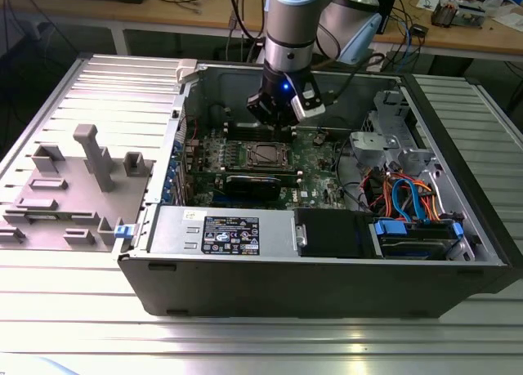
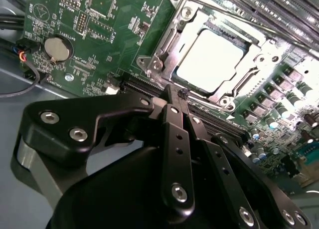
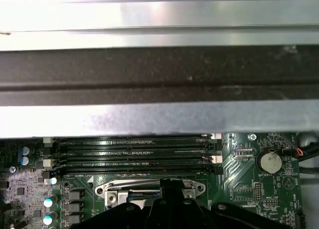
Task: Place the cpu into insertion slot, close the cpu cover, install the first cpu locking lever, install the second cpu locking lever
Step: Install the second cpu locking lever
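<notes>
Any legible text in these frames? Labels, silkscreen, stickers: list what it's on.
Black-and-white label on the metal bay at the case front, exterior view: print too small to read.
Motherboard silkscreen, second wrist view: blurred, unreadable.
Coin cell, first wrist view: markings unreadable.
No text can be quoted reliably.

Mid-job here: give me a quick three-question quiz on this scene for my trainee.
1. True or false: the cpu is gripped in the hand.
2. The hand is: A) wide open; B) shut, holding nothing; C) shut on a cable.
3. Fill in: the round coin battery sits on the green ____.
Key: 1 false, it lies on the board; 2 B; 3 motherboard.
</notes>
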You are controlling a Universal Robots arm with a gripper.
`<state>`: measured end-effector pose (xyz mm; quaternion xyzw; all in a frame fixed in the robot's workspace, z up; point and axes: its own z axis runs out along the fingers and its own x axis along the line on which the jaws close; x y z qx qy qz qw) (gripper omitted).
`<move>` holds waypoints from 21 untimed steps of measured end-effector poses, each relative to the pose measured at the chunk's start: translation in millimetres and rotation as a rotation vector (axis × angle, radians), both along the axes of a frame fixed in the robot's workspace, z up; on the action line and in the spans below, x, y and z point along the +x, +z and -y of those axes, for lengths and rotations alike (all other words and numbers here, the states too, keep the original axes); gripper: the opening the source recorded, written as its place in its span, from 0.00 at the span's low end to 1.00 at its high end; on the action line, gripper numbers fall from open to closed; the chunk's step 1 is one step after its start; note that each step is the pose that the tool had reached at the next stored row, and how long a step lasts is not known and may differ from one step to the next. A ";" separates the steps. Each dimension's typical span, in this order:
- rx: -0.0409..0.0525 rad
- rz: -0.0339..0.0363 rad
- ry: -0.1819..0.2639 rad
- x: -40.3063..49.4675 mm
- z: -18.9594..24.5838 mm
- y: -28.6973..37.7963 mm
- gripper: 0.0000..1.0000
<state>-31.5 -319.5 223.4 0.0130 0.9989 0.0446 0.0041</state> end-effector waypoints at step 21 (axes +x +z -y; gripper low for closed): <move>-0.0006 0.0001 0.000 0.0 8.5 0.0 0.11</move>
